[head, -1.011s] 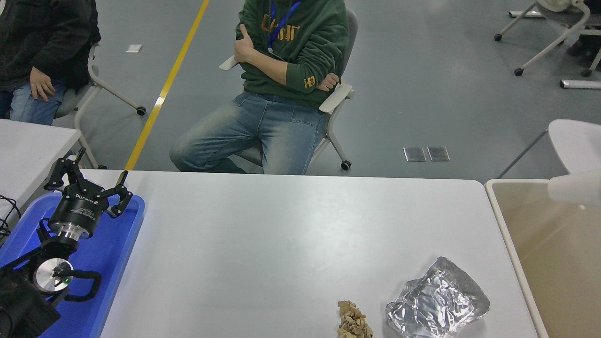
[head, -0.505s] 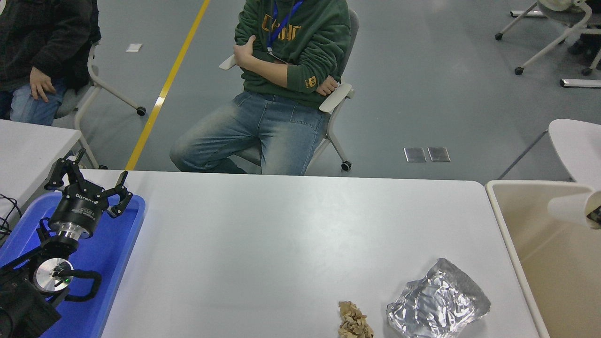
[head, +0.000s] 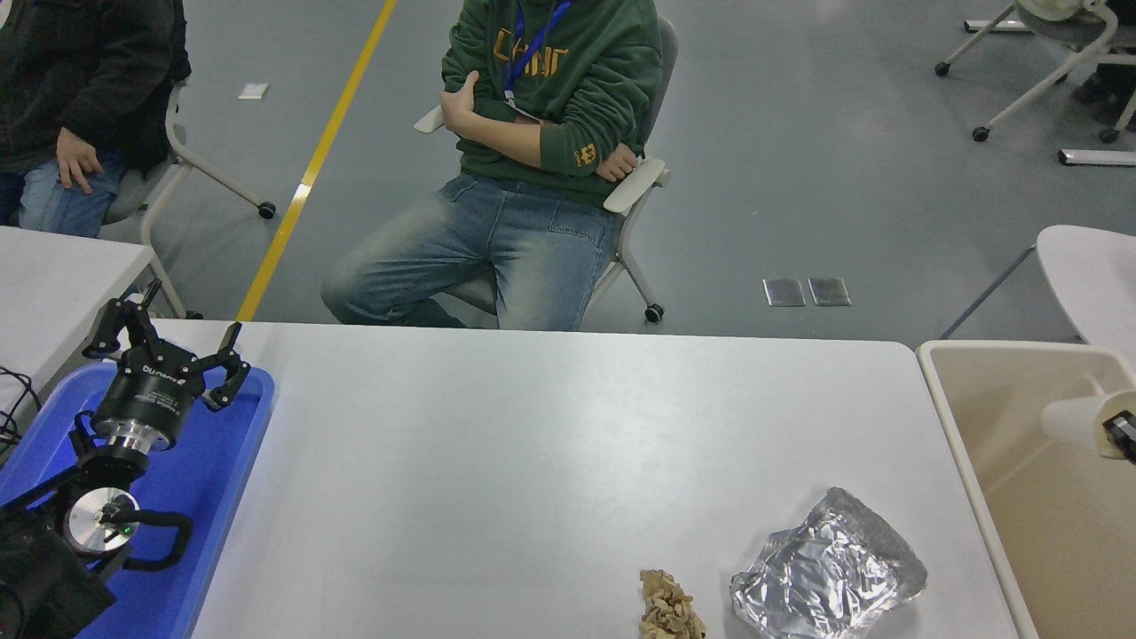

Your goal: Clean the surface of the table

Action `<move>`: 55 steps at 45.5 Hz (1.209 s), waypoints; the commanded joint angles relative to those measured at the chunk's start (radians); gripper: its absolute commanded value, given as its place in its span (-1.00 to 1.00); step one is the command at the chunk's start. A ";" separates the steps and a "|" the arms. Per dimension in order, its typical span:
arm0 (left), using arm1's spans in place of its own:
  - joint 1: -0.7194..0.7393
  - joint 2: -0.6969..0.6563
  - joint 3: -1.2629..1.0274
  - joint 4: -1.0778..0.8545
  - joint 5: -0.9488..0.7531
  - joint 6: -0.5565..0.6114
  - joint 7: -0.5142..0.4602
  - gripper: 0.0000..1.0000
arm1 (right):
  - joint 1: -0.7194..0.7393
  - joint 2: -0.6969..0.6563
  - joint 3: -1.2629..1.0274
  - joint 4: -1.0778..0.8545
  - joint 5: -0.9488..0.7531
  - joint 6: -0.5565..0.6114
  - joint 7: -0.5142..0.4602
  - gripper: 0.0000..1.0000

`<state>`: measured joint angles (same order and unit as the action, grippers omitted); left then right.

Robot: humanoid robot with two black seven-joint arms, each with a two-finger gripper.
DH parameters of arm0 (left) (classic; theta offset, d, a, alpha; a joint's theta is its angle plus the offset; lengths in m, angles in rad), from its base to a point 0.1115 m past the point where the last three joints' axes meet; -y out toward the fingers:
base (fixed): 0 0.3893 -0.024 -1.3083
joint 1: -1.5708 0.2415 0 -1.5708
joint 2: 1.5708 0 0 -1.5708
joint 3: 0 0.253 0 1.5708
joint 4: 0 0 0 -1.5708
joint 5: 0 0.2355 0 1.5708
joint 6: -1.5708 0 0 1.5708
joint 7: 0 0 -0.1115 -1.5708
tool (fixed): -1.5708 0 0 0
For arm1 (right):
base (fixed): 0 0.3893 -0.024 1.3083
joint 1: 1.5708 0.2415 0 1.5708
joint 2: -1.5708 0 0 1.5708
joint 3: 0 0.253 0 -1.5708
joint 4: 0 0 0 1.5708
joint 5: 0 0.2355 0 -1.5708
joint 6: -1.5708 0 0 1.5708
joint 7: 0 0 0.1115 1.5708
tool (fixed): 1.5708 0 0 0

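— So, what lay on the table surface (head: 497, 461) in the head view?

— It filled the middle of the frame. Near its front edge, toward the right corner, sat a crumpled silver foil wrapper (head: 828, 568), and just left of it, apart, a small wad of brown paper (head: 668, 605).

— And the arms?

— The left gripper (head: 169, 342) hovered over a blue tray (head: 226, 484) at the desk's left edge, fingers spread wide, holding nothing. The right gripper (head: 1120, 435) barely showed at the frame's right edge, over a beige bin (head: 954, 426) beside the desk; a white cup-like thing (head: 1072, 422) was at it, but I could not tell its grip.

— Anyone there?

— A person (head: 532, 160) in a green hoodie sat beyond the far edge, arms crossed.
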<state>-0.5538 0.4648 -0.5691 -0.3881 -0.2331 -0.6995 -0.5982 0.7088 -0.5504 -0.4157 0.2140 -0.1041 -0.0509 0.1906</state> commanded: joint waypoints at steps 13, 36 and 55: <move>0.000 0.000 0.000 0.000 0.000 0.000 0.000 1.00 | -0.008 0.083 0.092 -0.013 0.006 -0.021 -0.180 -1.00; 0.000 0.000 0.000 0.000 0.000 0.000 0.000 1.00 | -0.005 0.098 0.092 -0.013 0.004 -0.021 -0.207 -1.00; 0.000 0.000 0.000 0.000 0.000 0.002 0.000 1.00 | 0.003 0.081 0.121 -0.018 0.008 -0.037 -0.204 0.97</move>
<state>-0.5538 0.4648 -0.5691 -0.3881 -0.2332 -0.6994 -0.5982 0.7070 -0.4589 -0.3052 0.1988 -0.0971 -0.0806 -0.0132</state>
